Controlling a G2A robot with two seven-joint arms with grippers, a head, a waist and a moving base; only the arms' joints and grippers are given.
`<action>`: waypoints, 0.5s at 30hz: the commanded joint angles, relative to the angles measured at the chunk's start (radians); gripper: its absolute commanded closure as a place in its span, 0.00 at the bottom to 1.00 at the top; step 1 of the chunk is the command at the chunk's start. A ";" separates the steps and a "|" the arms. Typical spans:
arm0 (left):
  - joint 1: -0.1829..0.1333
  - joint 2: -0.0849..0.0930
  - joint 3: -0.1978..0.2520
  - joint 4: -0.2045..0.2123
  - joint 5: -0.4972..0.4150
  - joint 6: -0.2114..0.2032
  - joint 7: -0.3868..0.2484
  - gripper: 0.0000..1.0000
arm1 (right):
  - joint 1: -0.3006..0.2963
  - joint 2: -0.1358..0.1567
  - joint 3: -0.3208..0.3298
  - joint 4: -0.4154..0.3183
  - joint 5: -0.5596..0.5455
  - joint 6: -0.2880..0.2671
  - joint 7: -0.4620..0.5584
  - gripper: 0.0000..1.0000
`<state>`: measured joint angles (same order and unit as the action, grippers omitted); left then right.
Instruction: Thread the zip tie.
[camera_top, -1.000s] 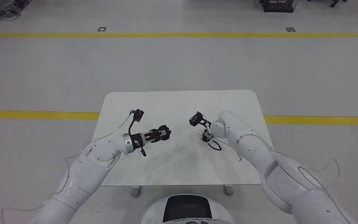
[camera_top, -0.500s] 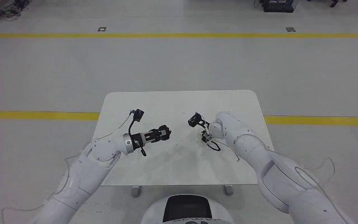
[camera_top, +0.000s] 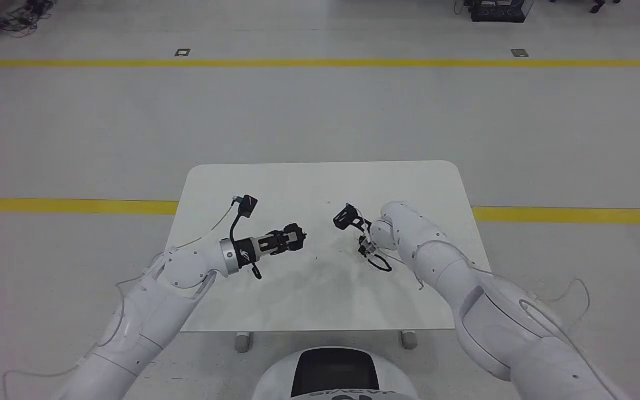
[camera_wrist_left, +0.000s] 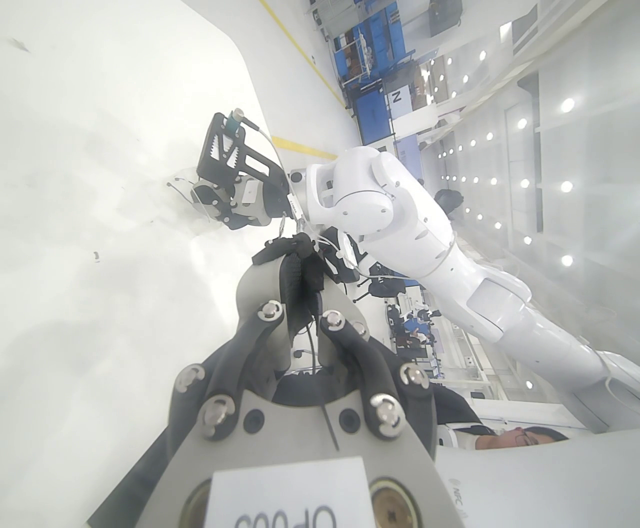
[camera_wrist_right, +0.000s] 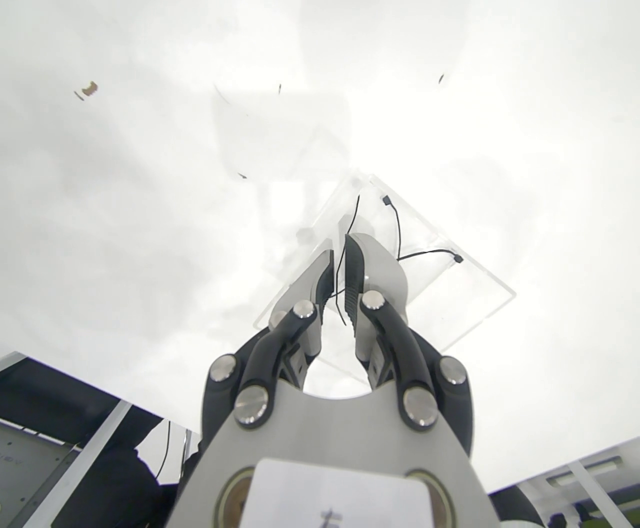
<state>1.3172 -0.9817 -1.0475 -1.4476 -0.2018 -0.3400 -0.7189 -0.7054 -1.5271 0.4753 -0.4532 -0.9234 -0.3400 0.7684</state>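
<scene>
While the left gripper (camera_wrist_left: 295, 252) stays closed, the right gripper (camera_wrist_right: 340, 250) (not yet clamped on the zip tie (camera_wrist_right: 341, 282)) edges toward the table (camera_top: 300, 185) centre, above a clear tray (camera_wrist_right: 467, 305).

My left arm (camera_top: 185, 268) and right arm (camera_top: 445, 265) wear glossy white rounded shells; grey wrist plates, silver screws, black ribbed jaws.

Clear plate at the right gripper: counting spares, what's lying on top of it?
Black zip ties, two heads showing, lie on the clear plate. The right gripper covers the plate's middle.

Cropped print marks the label (camera_wrist_left: 290, 492) on the left gripper (camera_wrist_left: 296, 252); a single-letter sign (camera_wrist_left: 396, 96) hangs far behind.
</scene>
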 joint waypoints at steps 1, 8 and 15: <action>0.000 0.000 0.000 0.000 0.000 0.000 0.000 1.00 | 0.002 -0.005 0.000 0.008 -0.003 0.000 -0.001 0.95; 0.000 0.000 0.000 0.000 0.000 0.000 0.000 1.00 | 0.006 -0.019 0.001 0.034 -0.010 0.000 -0.013 0.93; 0.000 0.000 0.000 0.000 0.000 0.000 0.000 1.00 | 0.006 -0.030 0.002 0.054 -0.016 0.000 -0.029 0.91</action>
<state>1.3172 -0.9817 -1.0475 -1.4476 -0.2018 -0.3400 -0.7189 -0.6989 -1.5552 0.4772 -0.4025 -0.9387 -0.3400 0.7409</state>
